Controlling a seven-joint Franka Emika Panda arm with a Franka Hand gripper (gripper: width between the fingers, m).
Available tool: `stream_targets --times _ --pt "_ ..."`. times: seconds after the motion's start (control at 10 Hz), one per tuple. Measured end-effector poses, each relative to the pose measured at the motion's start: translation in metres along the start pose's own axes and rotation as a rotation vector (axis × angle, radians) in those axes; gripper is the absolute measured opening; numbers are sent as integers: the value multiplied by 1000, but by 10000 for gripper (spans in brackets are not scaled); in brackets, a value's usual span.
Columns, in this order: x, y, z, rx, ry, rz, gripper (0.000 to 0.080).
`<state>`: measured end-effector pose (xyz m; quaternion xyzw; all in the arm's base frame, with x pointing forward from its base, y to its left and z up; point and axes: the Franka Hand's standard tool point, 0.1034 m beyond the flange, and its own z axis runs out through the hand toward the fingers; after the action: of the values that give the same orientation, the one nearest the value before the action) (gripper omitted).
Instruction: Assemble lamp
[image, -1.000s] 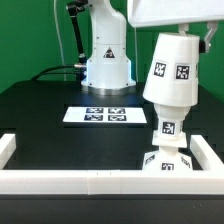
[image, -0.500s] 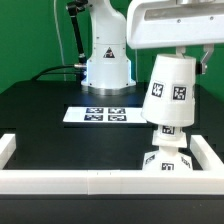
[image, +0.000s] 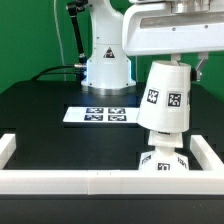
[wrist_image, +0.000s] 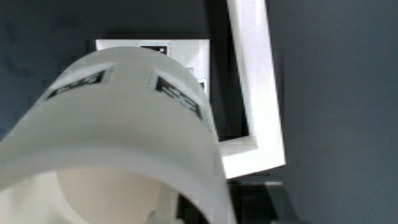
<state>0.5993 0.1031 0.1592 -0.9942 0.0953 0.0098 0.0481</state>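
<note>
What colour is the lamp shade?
Matte white with black-and-white square tags; the shade shows best in the exterior view.

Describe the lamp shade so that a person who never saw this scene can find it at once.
Look at the exterior view's right, where the gripper hangs over the white wall around the black table. The shade is the tilted, tapered white cup it holds. Unlike the bulb and base below, it is off the table.

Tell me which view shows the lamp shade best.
The exterior view: the whole tapered lamp shade shows there, tilted, tags facing the camera, held up under the gripper above the bulb and base. The wrist view shows only the shade's blurred side and open rim, close up.
</note>
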Motion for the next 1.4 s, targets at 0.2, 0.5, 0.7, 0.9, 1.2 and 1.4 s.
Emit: stream_targets --times 0.2,0.5,0.7,0.9,1.2,1.4 --pt "0 2 0 0 0 3 224" --pt "0 5 -11 2 -5 10 543" --pt "-5 3 -28 -1 -11 19 648" --pt "-21 -3 -39 -23 5 35 696" --pt "-45 -13 -39 -69 58 38 698" --pt "-43 -11 -39 -69 59 39 698"
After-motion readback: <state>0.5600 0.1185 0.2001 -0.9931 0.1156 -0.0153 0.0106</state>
